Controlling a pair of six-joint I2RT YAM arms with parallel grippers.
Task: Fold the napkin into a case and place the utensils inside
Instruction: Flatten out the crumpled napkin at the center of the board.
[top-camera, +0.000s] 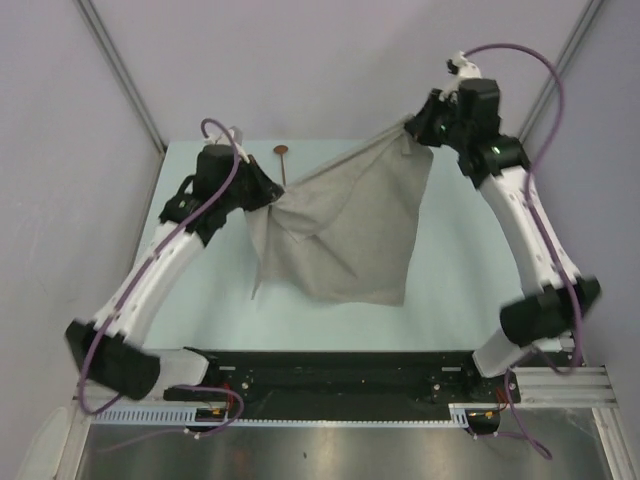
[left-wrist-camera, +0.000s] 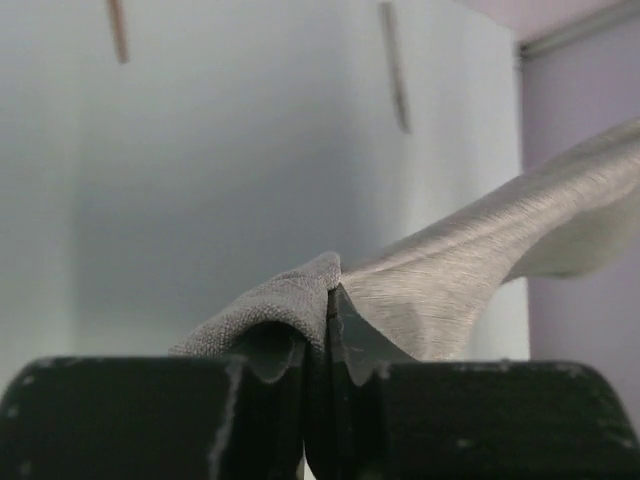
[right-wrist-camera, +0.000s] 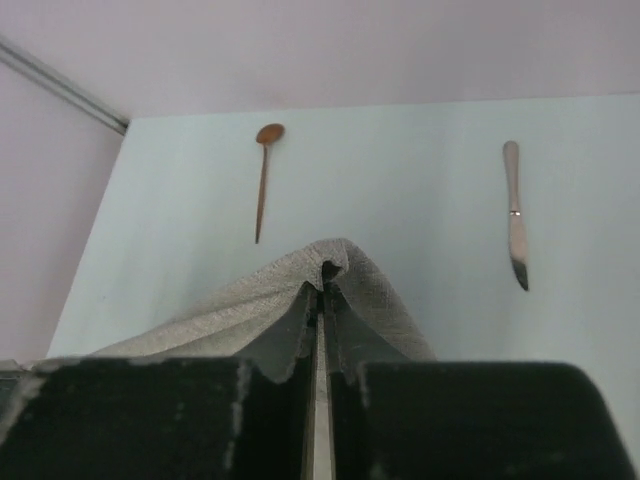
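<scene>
The grey-beige napkin hangs in the air between my two grippers, its lower edge near the table. My left gripper is shut on the napkin's left corner. My right gripper is shut on its upper right corner, higher up. The spoon, with a copper-brown bowl, lies at the far side of the table, partly behind the cloth; it also shows in the right wrist view. The silver knife lies to its right in that view and is hidden by the napkin in the top view.
The pale blue table is walled by lilac panels at left, back and right. A black rail with the arm bases runs along the near edge.
</scene>
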